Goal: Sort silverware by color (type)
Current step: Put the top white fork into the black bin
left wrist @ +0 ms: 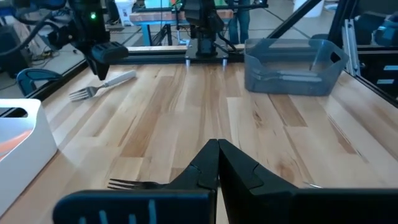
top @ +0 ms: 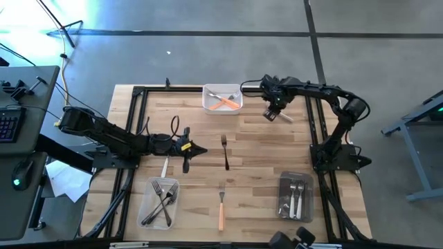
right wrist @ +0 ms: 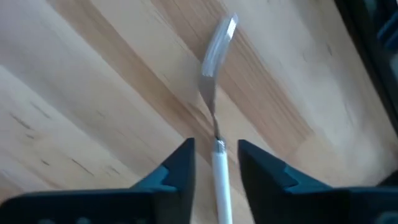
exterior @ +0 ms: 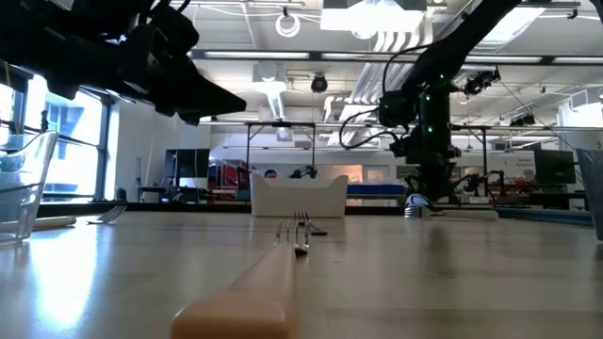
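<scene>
The right gripper (right wrist: 216, 163) is held with fingers apart astride a white-handled fork (right wrist: 214, 118) lying on the table (top: 263, 152). The left gripper (left wrist: 217, 163), fingers together, is poised empty near a dark fork (top: 225, 151). Orange forks are seen in the white tray (top: 211, 106) — metal ones in the clear tray (top: 147, 207).

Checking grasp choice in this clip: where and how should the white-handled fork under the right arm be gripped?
Grip the white-handled metal fork on its straight white handle, just behind the neck, coming straight down from above. It lies flat on the wooden table, and the right end effector already hangs open astride that handle. The left end effector is shut.
</scene>
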Controlling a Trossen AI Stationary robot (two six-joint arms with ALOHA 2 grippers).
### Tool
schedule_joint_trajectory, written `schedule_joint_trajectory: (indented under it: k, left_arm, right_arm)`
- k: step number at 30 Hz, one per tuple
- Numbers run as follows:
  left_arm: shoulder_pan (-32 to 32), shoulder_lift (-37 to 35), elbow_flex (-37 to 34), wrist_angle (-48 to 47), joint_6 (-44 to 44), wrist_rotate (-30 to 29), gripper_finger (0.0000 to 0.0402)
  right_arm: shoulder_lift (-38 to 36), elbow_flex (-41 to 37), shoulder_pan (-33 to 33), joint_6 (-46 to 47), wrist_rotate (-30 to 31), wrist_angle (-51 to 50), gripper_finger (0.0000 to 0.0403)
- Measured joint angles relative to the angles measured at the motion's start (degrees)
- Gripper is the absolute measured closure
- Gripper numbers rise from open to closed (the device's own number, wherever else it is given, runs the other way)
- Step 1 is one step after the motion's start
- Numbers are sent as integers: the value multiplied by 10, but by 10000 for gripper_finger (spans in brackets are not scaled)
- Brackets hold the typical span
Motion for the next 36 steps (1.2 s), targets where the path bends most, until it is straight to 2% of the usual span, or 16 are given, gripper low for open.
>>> schedule_joint_trajectory:
  k: [4, 9, 18, 25, 31, 36]
  left_arm:
    - [0, 0, 0, -1, 1, 1, 401]
    - [-2, 0, 0, -2, 1, 2, 401]
    - [-7, 0, 0, -2, 5, 2, 401]
    - [-7, 0, 0, -2, 5, 2, 401]
    - [-8, 0, 0, 0, -1, 46, 401]
    - [-8, 0, 0, 1, 8, 43, 401]
  right_arm:
    - [0, -19, -6, -3, -13, 12, 262]
    - [1, -55, -8, -10, -11, 51, 257]
    - [13, -75, -12, -9, -21, 86, 314]
    - [15, -74, -10, -16, -26, 85, 387]
    - [1, -47, 7, 18, -19, 22, 388]
    - [-43, -2, 67, 102, -31, -49, 388]
